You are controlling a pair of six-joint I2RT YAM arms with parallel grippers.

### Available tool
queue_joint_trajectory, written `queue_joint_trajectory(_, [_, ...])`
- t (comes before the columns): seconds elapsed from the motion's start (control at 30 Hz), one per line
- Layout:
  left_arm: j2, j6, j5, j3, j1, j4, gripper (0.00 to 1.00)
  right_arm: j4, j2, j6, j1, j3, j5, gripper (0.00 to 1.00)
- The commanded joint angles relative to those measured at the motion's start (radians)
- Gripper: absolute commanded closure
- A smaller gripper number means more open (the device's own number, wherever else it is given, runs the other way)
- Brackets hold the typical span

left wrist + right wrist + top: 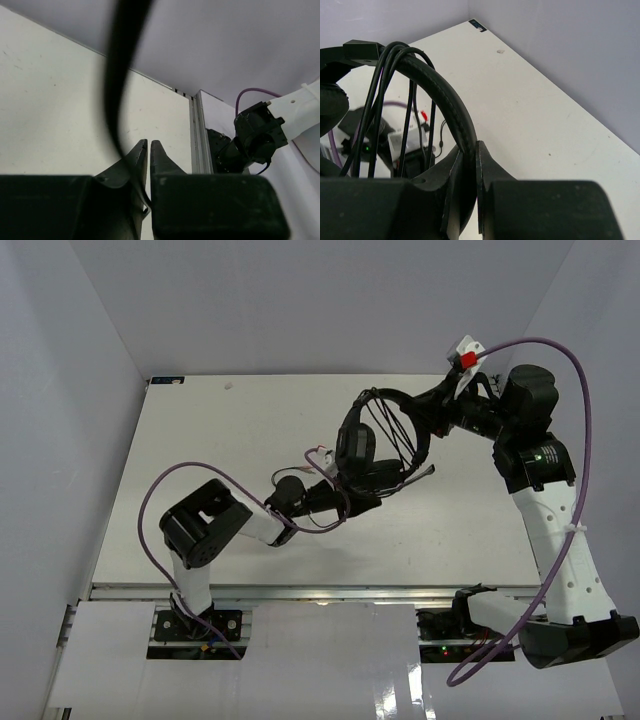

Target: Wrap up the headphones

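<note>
The black headphones [355,445] hang above the middle right of the white table [220,440]. Their thin cord [390,435] runs in several strands across the arched headband [395,397]. My right gripper [428,415] is shut on the headband from the right. In the right wrist view the padded headband [445,100] passes between its fingertips [469,146], with cord strands [382,90] looped over it. My left gripper [352,502] sits just below the lower earcup. In the left wrist view it [149,142] is shut on the thin cord [144,207]. A blurred black band [117,75] crosses close to that camera.
Purple robot cables [580,390] loop by the left arm [160,490] and the right arm. A slack loop of cord [320,523] hangs under the left wrist. White walls enclose the table. The right arm's base [250,142] stands past the table's metal edge [196,135].
</note>
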Motion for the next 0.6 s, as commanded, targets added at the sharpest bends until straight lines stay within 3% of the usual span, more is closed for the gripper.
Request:
queue_joint_trajectory(0.0, [0.086,-0.043,-0.065,0.006,-0.063,0.174,0.86,0.126,0.019,0.201,-0.018,0.066,0.072,0.92])
queue_joint_trajectory(0.37, [0.202,-0.075,-0.134,0.039,-0.178,0.233,0.96,0.133,0.041,0.302,-0.052,0.106,0.295,0.92])
queue_joint_trajectory(0.57, [0.173,-0.072,-0.162,0.007,-0.243,0.22,0.94,0.147,0.061,0.315,-0.055,0.113,0.446,0.92])
